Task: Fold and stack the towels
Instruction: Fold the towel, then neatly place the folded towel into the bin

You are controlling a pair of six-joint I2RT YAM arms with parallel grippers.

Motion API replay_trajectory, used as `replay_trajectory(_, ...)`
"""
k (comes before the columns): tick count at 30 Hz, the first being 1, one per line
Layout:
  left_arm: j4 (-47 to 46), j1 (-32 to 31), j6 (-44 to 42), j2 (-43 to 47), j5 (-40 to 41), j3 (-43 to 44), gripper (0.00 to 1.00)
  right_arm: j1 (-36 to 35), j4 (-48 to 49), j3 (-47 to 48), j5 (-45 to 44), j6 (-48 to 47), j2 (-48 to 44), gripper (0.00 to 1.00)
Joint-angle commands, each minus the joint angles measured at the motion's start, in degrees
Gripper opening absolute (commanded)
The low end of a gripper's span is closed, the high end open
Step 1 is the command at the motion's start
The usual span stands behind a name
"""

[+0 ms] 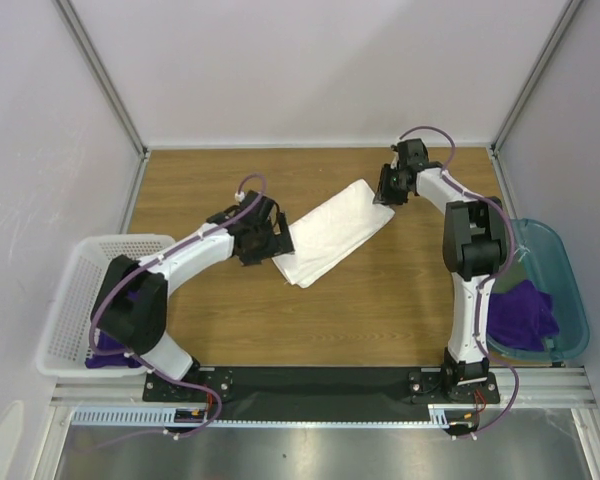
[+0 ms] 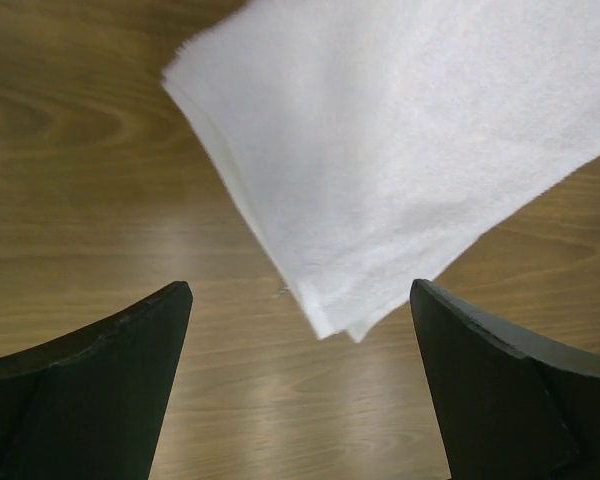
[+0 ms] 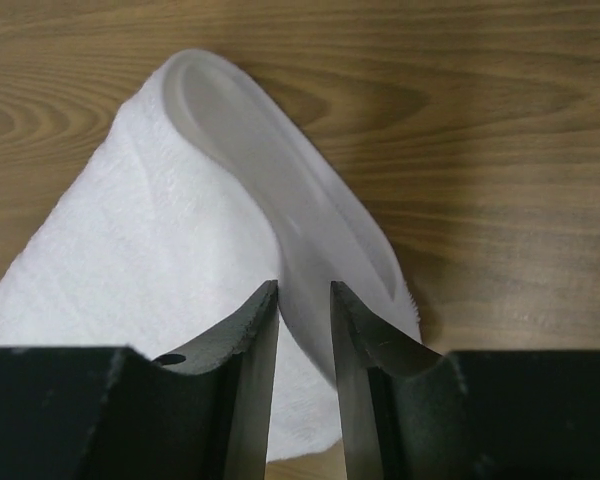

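While the right gripper [image 3: 305, 292] is part open at a raised fold of the folded white cloth towel [image 1: 330, 235] — left gripper [image 2: 300, 286] spread, empty — any tug could undo the layers.

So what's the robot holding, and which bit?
The right fingers hold nothing; they are part open at the white towel, by a raised fold at its far corner. The left fingers are open, empty.

white perforated plastic basket [image 1: 65, 310]: tabletop's left edge | teal oval plastic bin [image 1: 565, 265]: right edge | brown wooden tabletop [image 1: 380, 310]: between them
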State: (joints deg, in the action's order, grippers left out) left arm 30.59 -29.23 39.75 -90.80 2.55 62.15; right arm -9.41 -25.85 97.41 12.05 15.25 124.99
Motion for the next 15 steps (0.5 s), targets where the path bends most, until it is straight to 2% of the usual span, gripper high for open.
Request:
replay_trajectory(1,-7.73,-5.11,16.93,1.16,4.3,-2.2,0.96,1.41,1.94,4.37,2.62,-1.45,1.66,0.33)
replay_trajectory(5,-12.92,-6.62,25.27,-1.47,5.8,-4.93,0.93,1.59,2.29,4.02,2.54,-1.54,1.93,0.33)
replay_trajectory(8,-14.24,-6.89,26.61,-1.4,7.73,-7.04,0.91,1.5,3.78,1.22,1.31,-1.62,0.7,0.33)
replay_trajectory(12,-13.19,-6.8,26.61,-0.43,14.13,-8.54,0.9,1.41,4.4,-3.09,-1.59,-2.06,-1.58,0.32)
replay_trajectory(15,-15.99,-6.8,25.39,-0.95,14.77,-9.94,0.88,1.41,4.66,-6.17,-3.35,-2.15,-2.64,0.31)
